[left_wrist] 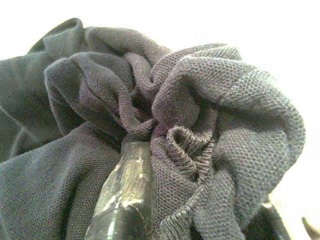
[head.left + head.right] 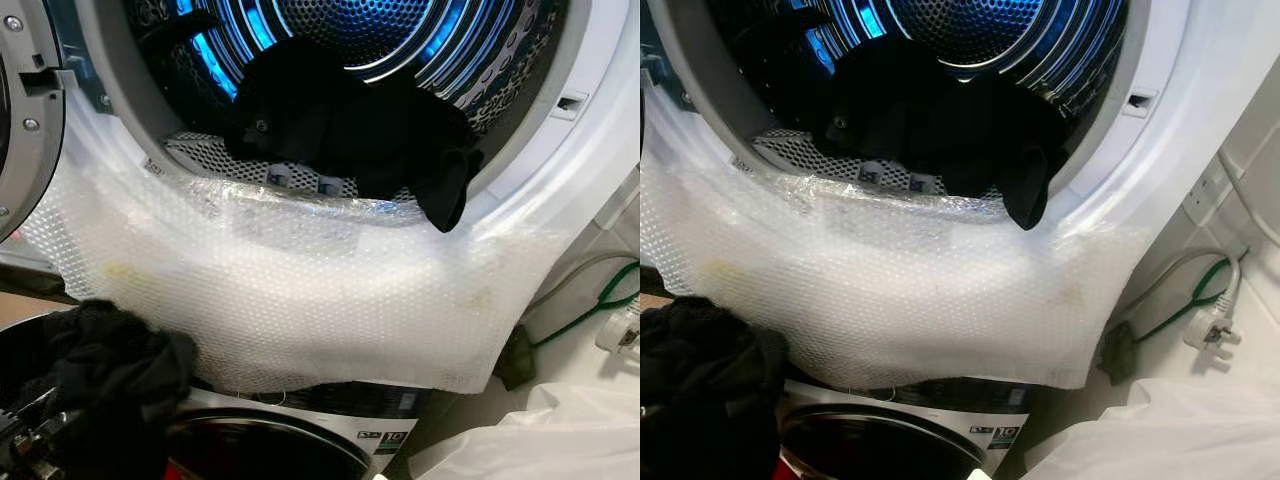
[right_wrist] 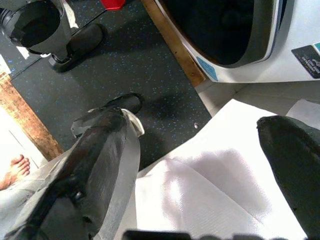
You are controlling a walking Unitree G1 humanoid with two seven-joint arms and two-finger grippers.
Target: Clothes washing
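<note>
A round white machine opening (image 2: pixel 590 150) sits high and far in the scene, its perforated steel drum (image 2: pixel 330 20) lit blue inside, with curved ribs catching the light. Inside the drum lies a pile of black, soft, matte clothing (image 2: pixel 330 125); one limp fold hangs over the lower right lip of the opening. A perforated grey mesh strip (image 2: pixel 200 150) runs along the bottom of the opening, to the left of the pile. Below the lip, a translucent white sheet of bubble wrap (image 2: pixel 300 280) drapes across the front panel, its surface dimpled and faintly yellowed in spots. Under it is the dark glass door of a second, lower machine (image 2: pixel 270 445).

Near and to the left, a crumpled bundle of dark knitted cloth (image 2: pixel 110 365) hangs below and in front of the opening, outside the drum. In the left wrist view the left gripper (image 1: pixel 145 165) is closed into this cloth, one tape-wrapped black finger (image 1: pixel 125 195) buried in gathered folds with a fine pique weave and a ribbed hem.

To the right, a green cable and grey cord with a white plug (image 2: pixel 1210 325) lie against the wall.

The right gripper (image 3: pixel 200 165) hangs with its fingers spread wide, holding nothing, over white sheeting (image 3: pixel 220 190) and a dark speckled floor mat (image 3: pixel 140 65). A person's bare foot (image 3: pixel 15 170) is at the edge.
</note>
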